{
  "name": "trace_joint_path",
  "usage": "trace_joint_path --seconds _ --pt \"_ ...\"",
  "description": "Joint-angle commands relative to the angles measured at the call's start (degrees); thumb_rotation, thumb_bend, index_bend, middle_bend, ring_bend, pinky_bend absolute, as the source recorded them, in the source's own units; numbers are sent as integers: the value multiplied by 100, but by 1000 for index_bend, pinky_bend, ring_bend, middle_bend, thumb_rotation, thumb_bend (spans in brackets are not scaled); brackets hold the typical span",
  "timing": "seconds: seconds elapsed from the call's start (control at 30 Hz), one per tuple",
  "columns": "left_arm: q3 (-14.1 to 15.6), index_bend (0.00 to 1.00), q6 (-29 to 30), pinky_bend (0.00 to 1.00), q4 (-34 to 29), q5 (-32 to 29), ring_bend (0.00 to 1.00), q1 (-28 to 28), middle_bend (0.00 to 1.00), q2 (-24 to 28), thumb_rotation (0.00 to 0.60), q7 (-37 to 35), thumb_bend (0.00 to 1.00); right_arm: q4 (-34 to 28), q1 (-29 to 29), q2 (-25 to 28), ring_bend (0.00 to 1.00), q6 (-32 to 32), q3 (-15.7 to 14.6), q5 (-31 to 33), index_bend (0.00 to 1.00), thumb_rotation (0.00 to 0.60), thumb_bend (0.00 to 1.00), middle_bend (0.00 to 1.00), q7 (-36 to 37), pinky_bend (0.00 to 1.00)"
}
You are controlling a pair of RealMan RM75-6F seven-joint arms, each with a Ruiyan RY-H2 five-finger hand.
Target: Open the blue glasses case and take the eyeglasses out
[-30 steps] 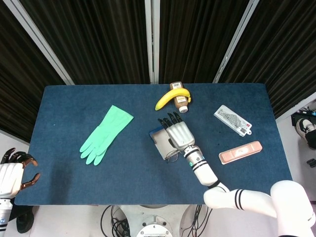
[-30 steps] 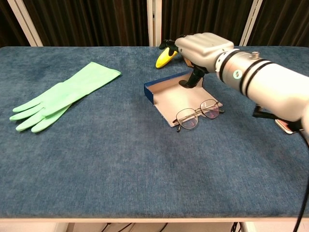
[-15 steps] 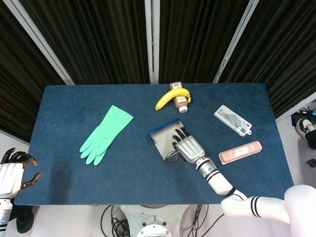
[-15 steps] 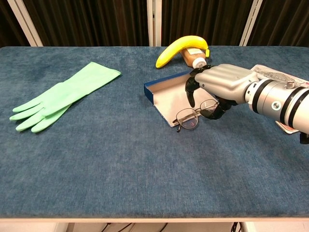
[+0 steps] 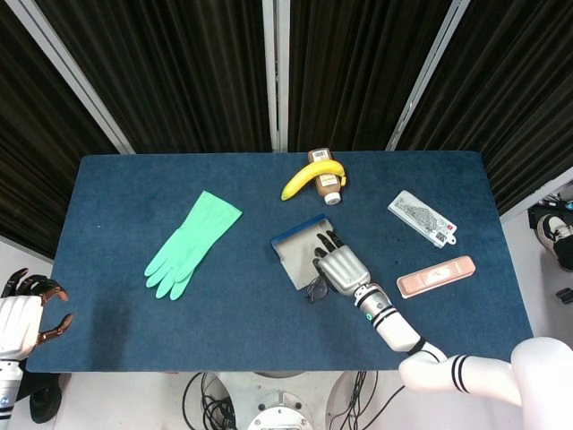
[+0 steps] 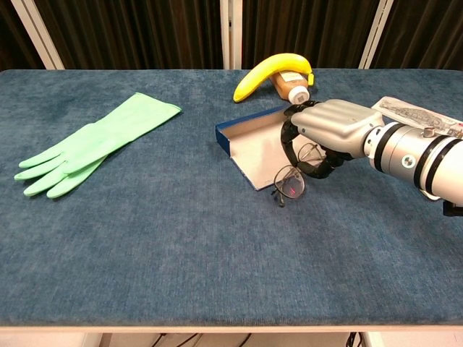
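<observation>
One pair of eyeglasses (image 6: pixel 291 180) is the thing to follow: it hangs tilted at the near right corner of the open blue glasses case (image 6: pixel 249 141), one lens dipping toward the table (image 6: pixel 181 238) just past the case's near edge, the other lens raised inside the curl of the right hand (image 6: pixel 325 134). That hand's fingers (image 6: pixel 289 137) are curled around the upper lens and frame, so it appears to be gripping the eyeglasses and tipping them up off the case's pale inner face; whether the lower lens touches the cloth cannot be told. The frame's long axis runs from near-left and low to far-right and high, straight into the palm, with the forearm reaching in from the right. In my judgement the coming move turns on lifting the eyeglasses. The left hand (image 5: pixel 22 321) sits off the near left corner of the table, fingers apart and holding nothing, well apart from the case, so the right is plainly nearer. Farther out lie a green glove (image 6: pixel 94 144) to the left and a banana (image 6: pixel 271 72) just beyond the case.
</observation>
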Motion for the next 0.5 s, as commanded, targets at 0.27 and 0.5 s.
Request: trace_joint_path --seconds 0.27,0.5 --pt "-1 488 -3 114 -9 -6 228 -4 378 -4 600 45 239 -579 215 214 0 -84 -235 -1333 703 600 474 325 598 0" --pt "-3 488 3 115 2 -7 228 0 377 -6 600 27 240 -476 508 -259 0 -456 -235 -1504 354 600 430 201 264 0"
